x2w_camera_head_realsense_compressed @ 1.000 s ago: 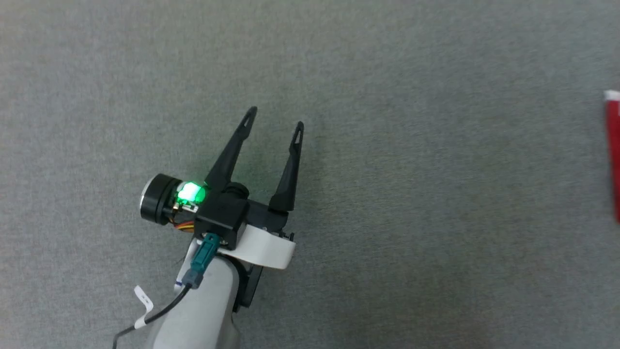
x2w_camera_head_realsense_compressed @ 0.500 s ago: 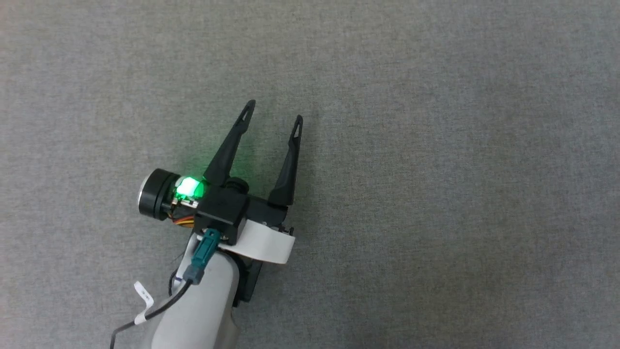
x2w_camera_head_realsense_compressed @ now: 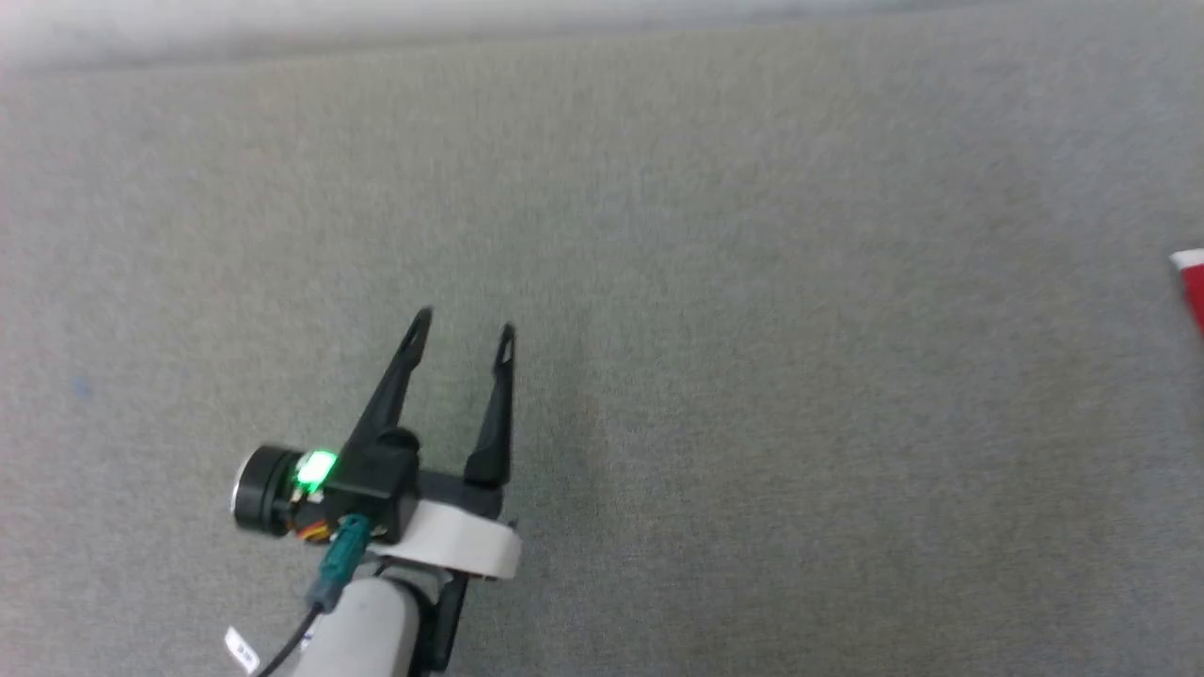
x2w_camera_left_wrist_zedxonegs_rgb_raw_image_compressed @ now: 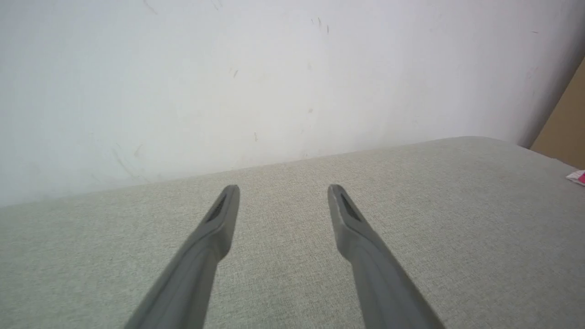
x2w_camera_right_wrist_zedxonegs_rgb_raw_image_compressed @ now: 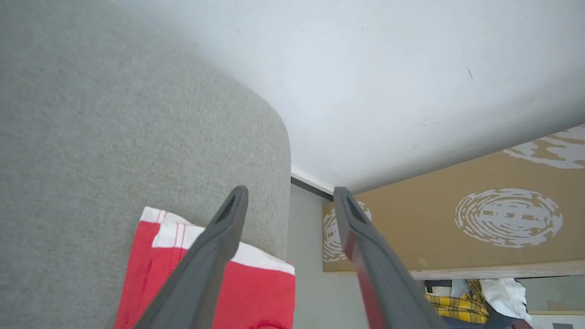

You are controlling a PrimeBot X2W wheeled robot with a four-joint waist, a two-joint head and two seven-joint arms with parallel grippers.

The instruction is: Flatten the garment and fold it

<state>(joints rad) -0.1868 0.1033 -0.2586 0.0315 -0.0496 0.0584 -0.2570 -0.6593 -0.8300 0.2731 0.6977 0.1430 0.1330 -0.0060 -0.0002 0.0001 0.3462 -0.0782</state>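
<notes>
The garment [x2w_camera_right_wrist_zedxonegs_rgb_raw_image_compressed: 265,292] is red fabric with a white band along its edge. It lies folded double at the rounded corner of the grey cloth-covered surface [x2w_camera_right_wrist_zedxonegs_rgb_raw_image_compressed: 91,114]. My right gripper [x2w_camera_right_wrist_zedxonegs_rgb_raw_image_compressed: 291,191] hovers over that edge, open, with nothing between its fingers. In the head view a sliver of the garment [x2w_camera_head_realsense_compressed: 1193,287] shows at the right border. My left gripper [x2w_camera_head_realsense_compressed: 463,324] stands open over bare grey cloth at the lower left, far from the garment. In the left wrist view the left gripper [x2w_camera_left_wrist_zedxonegs_rgb_raw_image_compressed: 283,189] points toward the wall, and a corner of the garment [x2w_camera_left_wrist_zedxonegs_rgb_raw_image_compressed: 577,177] shows far right.
A white wall [x2w_camera_left_wrist_zedxonegs_rgb_raw_image_compressed: 274,68] runs along the far edge of the surface. Beyond the surface's right edge stands a brown cardboard box [x2w_camera_right_wrist_zedxonegs_rgb_raw_image_compressed: 457,219] with white prints. A heap of clothes [x2w_camera_right_wrist_zedxonegs_rgb_raw_image_compressed: 461,306] lies below the box.
The head camera has shifted, so the left gripper sits lower in its view and a pale strip shows along the top. The garment's corner is back at the right border. The left gripper stays open.
</notes>
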